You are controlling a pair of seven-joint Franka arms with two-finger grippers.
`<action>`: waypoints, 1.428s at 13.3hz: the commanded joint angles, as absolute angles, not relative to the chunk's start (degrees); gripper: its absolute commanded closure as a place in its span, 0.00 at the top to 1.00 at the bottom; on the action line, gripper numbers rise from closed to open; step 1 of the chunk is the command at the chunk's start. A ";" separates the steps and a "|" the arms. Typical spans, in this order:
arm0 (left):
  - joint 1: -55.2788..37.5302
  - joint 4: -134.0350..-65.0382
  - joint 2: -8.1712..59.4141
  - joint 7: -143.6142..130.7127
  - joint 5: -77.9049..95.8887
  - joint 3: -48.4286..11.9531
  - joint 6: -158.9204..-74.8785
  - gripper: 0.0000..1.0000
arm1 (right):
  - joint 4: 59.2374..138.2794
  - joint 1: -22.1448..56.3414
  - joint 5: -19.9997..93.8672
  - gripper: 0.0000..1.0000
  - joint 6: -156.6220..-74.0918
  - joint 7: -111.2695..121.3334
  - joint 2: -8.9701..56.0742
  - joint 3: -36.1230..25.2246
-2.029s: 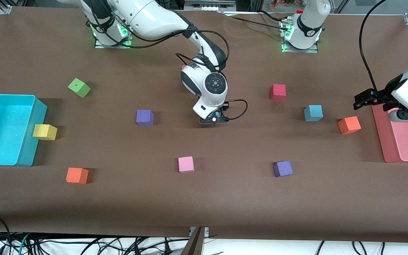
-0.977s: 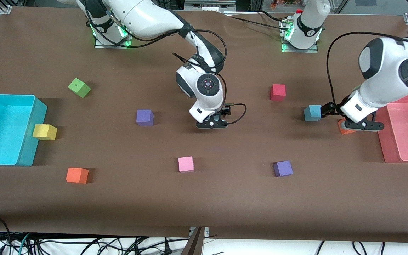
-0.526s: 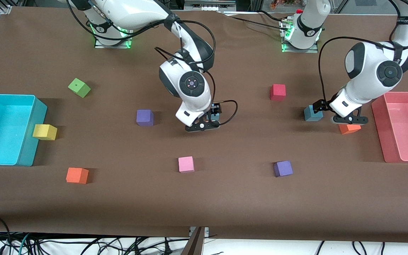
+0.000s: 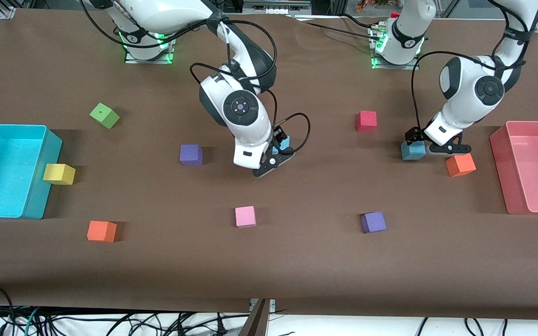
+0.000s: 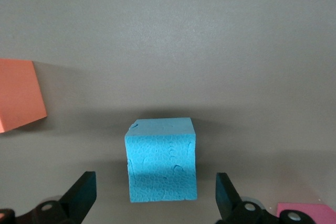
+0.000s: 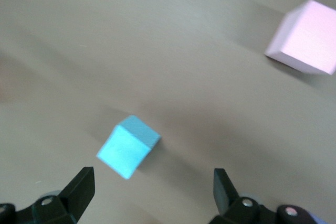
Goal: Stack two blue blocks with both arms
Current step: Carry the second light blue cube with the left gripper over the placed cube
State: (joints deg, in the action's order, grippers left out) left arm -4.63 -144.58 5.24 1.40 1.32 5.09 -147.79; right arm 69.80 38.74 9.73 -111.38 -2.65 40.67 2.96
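Left wrist view is showing one blue block, a matte foam cube with a pebbled skin and a nicked top corner, sitting flat on the brown mat between my spread black fingers; I am not touching it. An orange cube is lying just beside it. From the front, my left gripper is hovering low over that blue block, toward the left arm's end of the table, near the salmon tray.

My right gripper is hanging over the middle of the mat, jaws wide and holding nothing. The second blue block is peeking out beside it, mostly hidden by my wrist. In the right wrist view that block is lying smooth-faced and skewed between my fingers, with a pink cube well apart.

The table is wearing a dull brown covering, scattered with same-sized foam cubes, and a cyan bin is standing at the right arm's end. Cables are trailing along the floor at the front edge.

Since half a second ago, my left gripper has been swinging off the orange cube onto the blue one, and my right wrist has been turning, baring more of its block.
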 commanded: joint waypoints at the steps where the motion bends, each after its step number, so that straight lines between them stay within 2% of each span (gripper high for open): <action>1: -4.31 -144.58 7.46 2.55 2.55 4.92 -150.29 1.00 | 82.65 35.78 13.09 1.00 -115.56 11.45 32.20 3.16; 3: -4.31 -144.49 9.66 2.55 2.46 4.92 -152.48 1.00 | 89.62 32.88 14.58 1.00 -118.38 19.74 28.75 4.21; 6: -4.31 -144.23 11.34 2.55 2.46 4.92 -153.72 0.99 | 94.02 28.92 18.89 1.00 -121.62 27.48 28.39 7.20; 7: -4.39 -144.14 11.51 2.55 2.46 4.92 -153.72 0.93 | 96.83 28.22 20.03 1.00 -125.12 31.43 28.13 7.21; 8: -4.39 -144.14 11.95 2.55 2.46 4.92 -153.72 0.82 | 99.03 28.13 23.52 1.00 -128.64 35.64 27.95 7.21; 9: -4.74 -144.14 12.30 2.55 2.55 4.92 -153.72 0.64 | 101.05 28.04 26.60 1.00 -131.89 40.12 27.95 7.21; 12: -5.01 -143.79 11.78 2.55 2.20 4.92 -153.72 0.23 | 105.98 27.51 35.29 1.00 -138.76 49.64 28.04 8.34; 13: -5.01 -143.70 9.60 2.64 2.20 4.92 -153.20 0.09 | 107.39 27.51 38.29 1.00 -141.56 51.75 28.12 9.05; 14: -5.18 -143.61 6.27 2.46 2.11 4.83 -151.80 0.02 | 108.53 27.51 41.37 1.00 -144.64 54.29 28.56 9.66; 15: -6.49 -142.66 2.93 2.11 2.37 4.83 -147.26 0.00 | 109.24 27.51 45.22 1.00 -146.84 56.58 28.74 10.80; 17: -9.83 -136.01 -0.17 0.36 2.46 4.75 -136.37 0.00 | 109.77 27.42 53.83 1.00 -148.18 66.21 30.05 11.42; 19: -10.99 -127.66 -0.26 -3.93 2.46 1.08 -126.52 0.00 | 110.21 27.42 65.24 1.00 -148.10 80.26 31.37 11.51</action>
State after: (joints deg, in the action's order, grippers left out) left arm -9.50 -134.42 0.25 -0.88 1.32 3.57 -134.30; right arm 109.12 28.58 57.15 -147.13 69.39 30.88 10.35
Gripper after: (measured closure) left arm 0.471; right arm 0.000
